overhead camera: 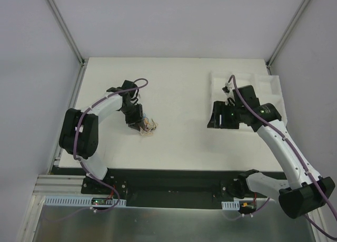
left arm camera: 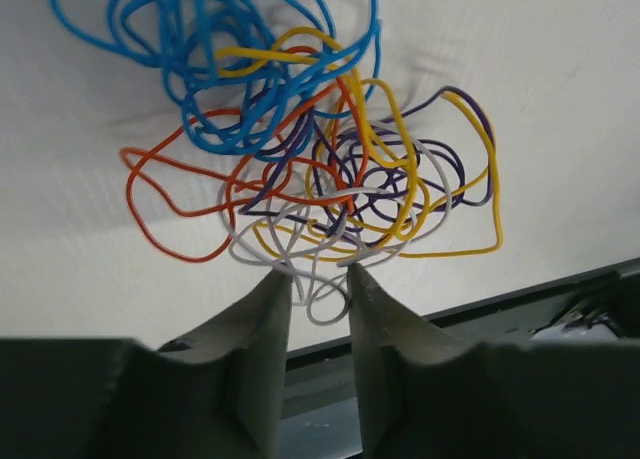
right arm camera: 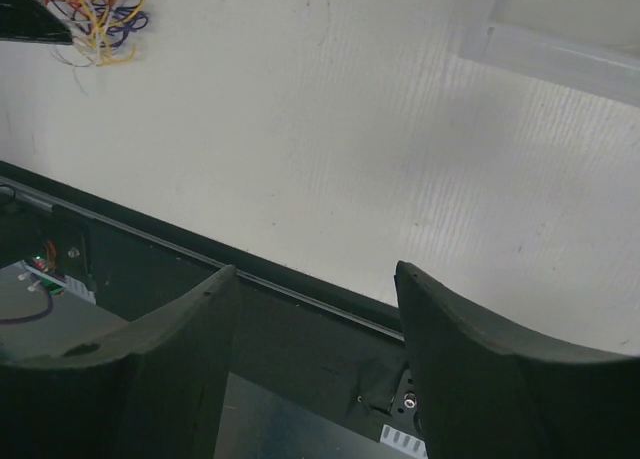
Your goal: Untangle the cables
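Left wrist view: the cables (left arm camera: 320, 159) lie as one loose knot on the white worktop (left arm camera: 560, 69). Blue coils sit at 11 o'clock, a red loop at 9, and yellow and purple loops at 3. A pale grey loop hangs at 6 o'clock, right between the fingertips of the left gripper (left arm camera: 320, 279). Its jaws stand narrowly apart with a gap showing, so the hair-thin wire looks framed rather than pinched. That outlying strand is probably chosen because it can be drawn free without dragging the whole knot.

In the top external view the bundle (overhead camera: 147, 125) sits at about 9 o'clock of the worktop's middle, with the right gripper (overhead camera: 221, 118) well apart at 3 o'clock. Its jaws are wide open and empty, seemingly parked clear until a second strand needs holding.
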You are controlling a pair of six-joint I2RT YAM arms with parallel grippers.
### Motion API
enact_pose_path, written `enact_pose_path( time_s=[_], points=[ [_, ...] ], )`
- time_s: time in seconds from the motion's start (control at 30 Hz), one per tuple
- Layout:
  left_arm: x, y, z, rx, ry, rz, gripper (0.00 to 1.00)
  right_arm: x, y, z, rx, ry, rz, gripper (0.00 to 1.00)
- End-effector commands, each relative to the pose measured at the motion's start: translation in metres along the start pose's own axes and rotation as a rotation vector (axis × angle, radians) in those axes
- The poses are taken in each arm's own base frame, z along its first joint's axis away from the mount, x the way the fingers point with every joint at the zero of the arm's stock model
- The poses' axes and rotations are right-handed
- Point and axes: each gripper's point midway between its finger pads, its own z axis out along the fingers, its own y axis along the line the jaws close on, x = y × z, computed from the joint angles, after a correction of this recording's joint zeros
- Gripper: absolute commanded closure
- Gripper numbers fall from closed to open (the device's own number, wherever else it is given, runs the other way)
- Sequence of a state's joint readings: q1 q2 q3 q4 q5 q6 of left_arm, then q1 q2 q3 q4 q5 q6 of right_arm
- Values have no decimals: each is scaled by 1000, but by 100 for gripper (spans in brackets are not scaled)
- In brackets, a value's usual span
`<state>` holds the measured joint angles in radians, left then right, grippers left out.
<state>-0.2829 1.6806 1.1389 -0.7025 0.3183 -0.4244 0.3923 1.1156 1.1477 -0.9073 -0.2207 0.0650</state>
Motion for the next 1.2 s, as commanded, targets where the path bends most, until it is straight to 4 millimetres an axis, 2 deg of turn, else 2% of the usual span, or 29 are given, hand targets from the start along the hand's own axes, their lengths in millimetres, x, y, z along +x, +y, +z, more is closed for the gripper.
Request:
enact_pose_path(
  time_s=[0.0, 0.07, 0.1, 0.23, 0.37, 0.47, 0.53, 0.7, 0.87, 0.97, 1.17],
  points=[
    [1, -37, -8, 89, -3, 52, 82, 0, 24, 3, -126, -1, 40, 34],
    [9, -48, -13, 109, -10, 83, 98, 1, 44, 14, -213, 29, 47, 35],
    [13, -53, -17, 124, -15, 88, 100, -1, 54, 20, -244, 31, 57, 35],
    [33, -68, -33, 195, -37, 114, 100, -3, 89, 45, -325, 71, 108, 40],
    [51, -72, -44, 253, -37, 122, 100, -9, 122, 85, -389, 106, 170, 57],
    [61, -76, -56, 306, -52, 128, 100, -11, 150, 110, -469, 142, 210, 59],
    [65, -79, -59, 333, -47, 131, 100, -9, 162, 121, -467, 172, 212, 58],
    [65, -83, -65, 354, -58, 157, 100, 19, 162, 154, -345, 270, 223, 55],
    [66, -88, -64, 388, -38, 182, 100, 54, 167, 172, -346, 334, 153, 57],
    [64, -92, -65, 398, -40, 198, 100, 72, 154, 182, -278, 346, 112, 57],
    [67, -92, -64, 408, -21, 204, 100, 76, 136, 189, -194, 330, 114, 60]
  ],
)
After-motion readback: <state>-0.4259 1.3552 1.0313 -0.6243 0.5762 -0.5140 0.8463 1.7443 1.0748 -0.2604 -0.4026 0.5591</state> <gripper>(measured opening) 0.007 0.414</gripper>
